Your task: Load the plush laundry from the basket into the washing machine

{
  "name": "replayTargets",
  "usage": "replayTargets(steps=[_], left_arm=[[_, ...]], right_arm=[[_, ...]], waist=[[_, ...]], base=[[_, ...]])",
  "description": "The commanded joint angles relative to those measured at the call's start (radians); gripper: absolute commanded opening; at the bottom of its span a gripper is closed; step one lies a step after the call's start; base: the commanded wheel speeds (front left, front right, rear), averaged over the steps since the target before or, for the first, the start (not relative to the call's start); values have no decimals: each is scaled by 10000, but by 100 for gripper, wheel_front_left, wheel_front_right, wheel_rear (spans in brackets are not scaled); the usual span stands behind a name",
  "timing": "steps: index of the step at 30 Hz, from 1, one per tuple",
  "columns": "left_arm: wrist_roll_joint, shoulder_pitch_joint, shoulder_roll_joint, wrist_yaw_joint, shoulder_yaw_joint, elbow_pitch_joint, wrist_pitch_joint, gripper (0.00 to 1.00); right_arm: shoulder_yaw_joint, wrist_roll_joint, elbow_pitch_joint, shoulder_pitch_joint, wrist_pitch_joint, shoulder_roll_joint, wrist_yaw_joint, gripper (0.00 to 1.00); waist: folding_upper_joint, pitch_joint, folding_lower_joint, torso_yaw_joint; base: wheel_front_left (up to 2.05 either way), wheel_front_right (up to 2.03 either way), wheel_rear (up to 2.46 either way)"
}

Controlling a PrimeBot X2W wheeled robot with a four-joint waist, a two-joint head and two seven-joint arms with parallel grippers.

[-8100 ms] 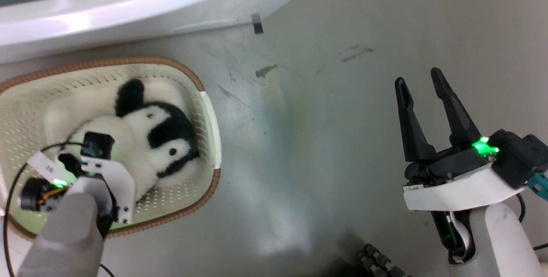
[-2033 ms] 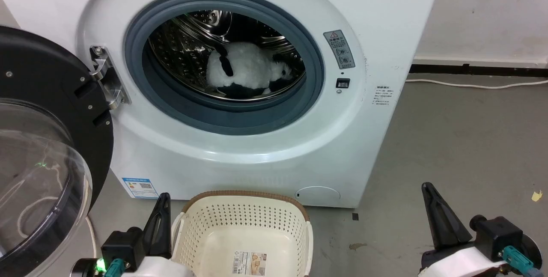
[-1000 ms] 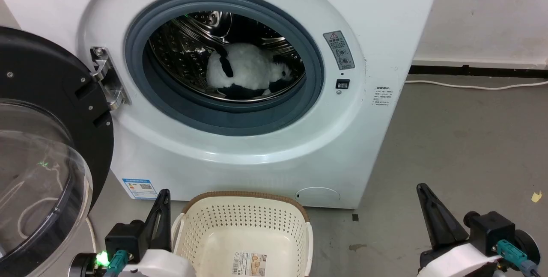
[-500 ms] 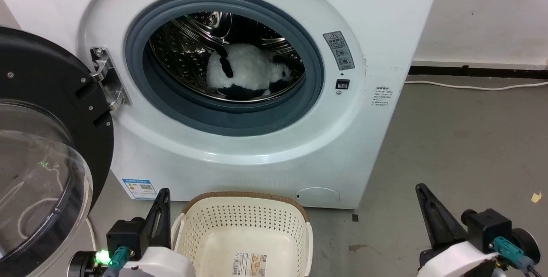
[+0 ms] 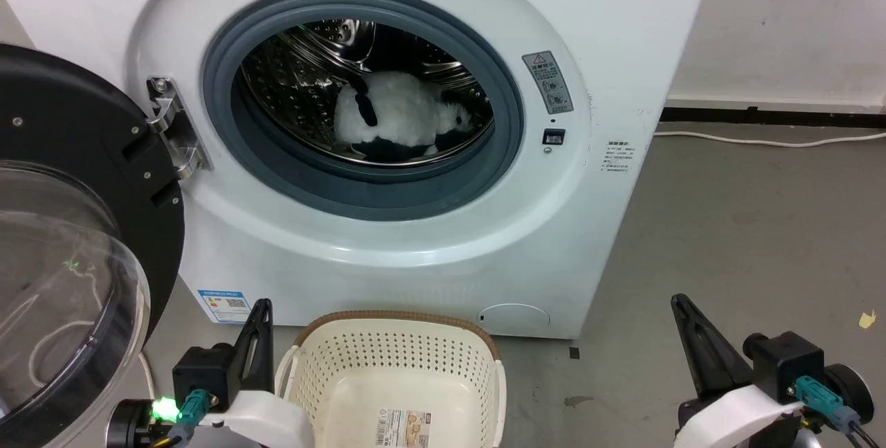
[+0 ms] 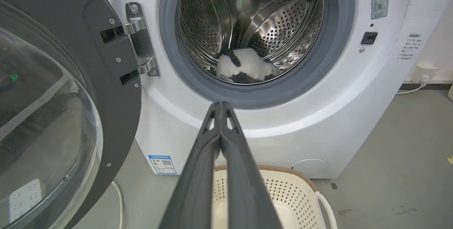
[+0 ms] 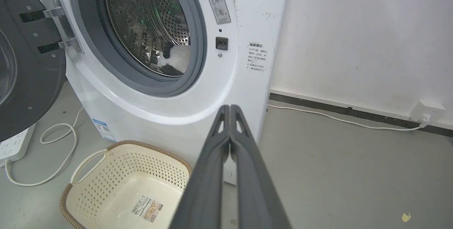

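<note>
Panda toy (image 5: pixel 401 112) lies inside the washing machine (image 5: pixel 415 247), upper centre. Left gripper (image 6: pixel 221 107) and right gripper (image 7: pixel 230 108) fingers are together.

The panda (image 5: pixel 398 112) has gone from the basket (image 5: pixel 387 359) into the washing machine (image 5: pixel 415 254).

Plush laundry (image 5: pixel 398 114) is lying inside the washing machine (image 5: pixel 387 257), on the bottom of the steel drum (image 5: pixel 291 81) just behind the grey seal (image 5: pixel 374 195). White fluffy body is facing out, with black patches showing. Black-rimmed clear door (image 5: pixel 76 129) is hanging fully open on the left hinge. Basket (image 5: pixel 398 314) is sitting upright on the floor (image 5: pixel 727 226) just in front of the machine: cream perforated walls, brown woven-look rim, label sticker (image 5: pixel 405 426) showing on its bare inner bottom.
</note>
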Motion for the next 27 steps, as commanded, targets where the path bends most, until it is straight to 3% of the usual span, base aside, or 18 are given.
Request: replayTargets(steps=[1, 27], left_arm=[[107, -125, -65, -57, 34, -54, 61, 0], [452, -209, -208, -131, 197, -152, 442, 0]], right_arm=[[-25, -83, -81, -96, 70, 13, -8, 0], [-37, -256, -174, -144, 453, 15, -9, 0]], waist=[[0, -2, 0, 0], [0, -22, 0, -5]], base=[[0, 0, 0], [0, 0, 0]])
